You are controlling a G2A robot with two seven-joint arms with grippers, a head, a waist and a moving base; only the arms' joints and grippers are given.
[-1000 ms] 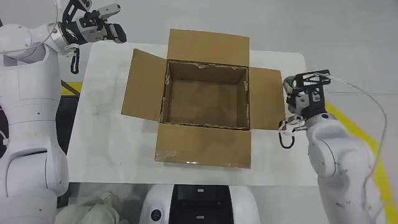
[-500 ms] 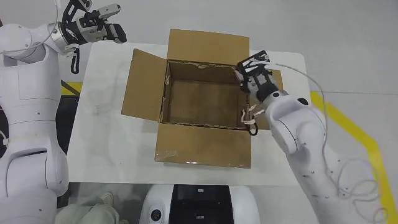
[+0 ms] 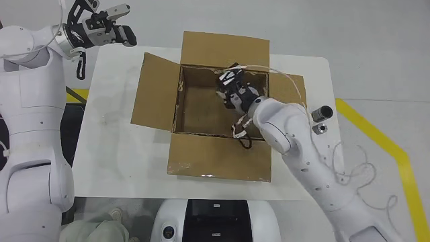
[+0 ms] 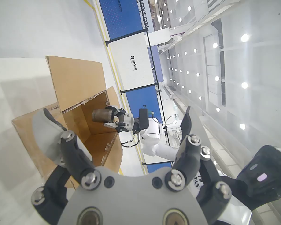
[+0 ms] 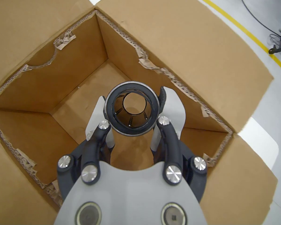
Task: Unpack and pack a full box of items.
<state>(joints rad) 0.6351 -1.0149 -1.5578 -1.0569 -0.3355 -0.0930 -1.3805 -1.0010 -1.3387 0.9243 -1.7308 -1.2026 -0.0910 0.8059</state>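
Observation:
An open cardboard box (image 3: pixel 222 149) stands in the middle of the white table (image 3: pixel 114 141), flaps spread, its floor bare. My right gripper (image 3: pixel 232 87) hangs over the box's far right part, shut on a dark metal cylinder (image 5: pixel 154 115), a hollow sleeve that I look through down to the box floor (image 5: pixel 79 99). The left wrist view has the same cylinder (image 4: pixel 101 115) above the box (image 4: pixel 84 87). My left gripper (image 3: pixel 129 24) is held high off the table's far left corner, open and empty, its fingers (image 4: pixel 46 129) wide apart.
A second metal cylinder (image 3: pixel 322 113) and a smaller metal piece (image 3: pixel 321 128) lie on the table right of the box's right flap (image 3: pixel 287 101). A yellow floor line (image 3: pixel 376 131) runs beyond the table's right side. The table's left strip is bare.
My right arm has swung left from the table's right side to above the box, carrying the cylinder. The cylinder and small piece on the table are now uncovered. The left arm is unmoved.

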